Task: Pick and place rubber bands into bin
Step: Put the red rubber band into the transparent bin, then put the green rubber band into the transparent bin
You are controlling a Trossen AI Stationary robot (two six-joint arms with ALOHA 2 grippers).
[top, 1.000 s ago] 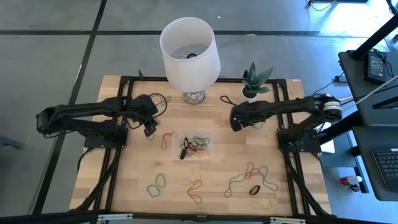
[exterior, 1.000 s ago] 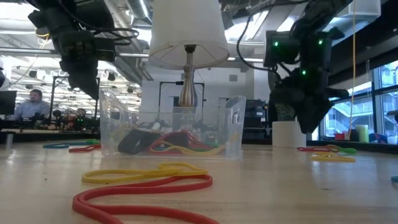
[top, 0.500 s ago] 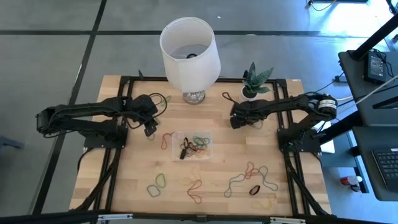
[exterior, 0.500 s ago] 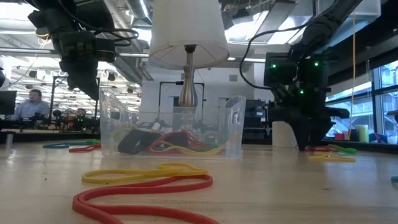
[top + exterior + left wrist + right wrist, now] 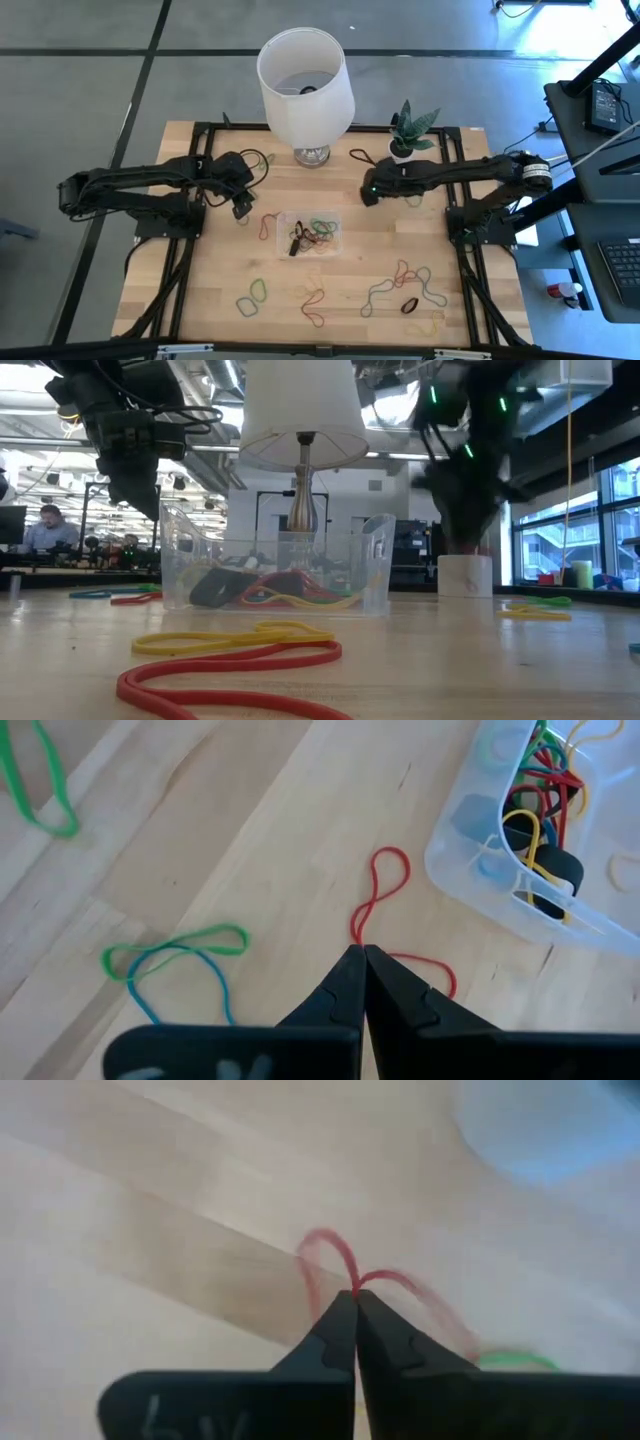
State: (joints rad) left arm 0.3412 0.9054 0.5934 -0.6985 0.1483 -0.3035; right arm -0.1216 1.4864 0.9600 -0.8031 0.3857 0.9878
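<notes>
The right tool [image 5: 368,193] has its fingers pressed together on a red band [image 5: 340,1270], which loops out past the tips in the right wrist view; it sits up and to the right of the bin [image 5: 310,233], near the plant pot [image 5: 402,150]. To do this step well, I judge it should carry the band over the middle of the bin, well inside the clear wall, and spread the fingers only there, since a thin loop can cling to a fingertip or spring out. The left tool [image 5: 240,208] waits just left of the bin, fingers pressed together and holding nothing, with a red band [image 5: 385,895] on the tabletop [image 5: 200,290] under it. Counted: two tools, one bin holding several bands, one lamp [image 5: 305,80], one pot, and roughly ten loose bands, mostly in front of the bin.
</notes>
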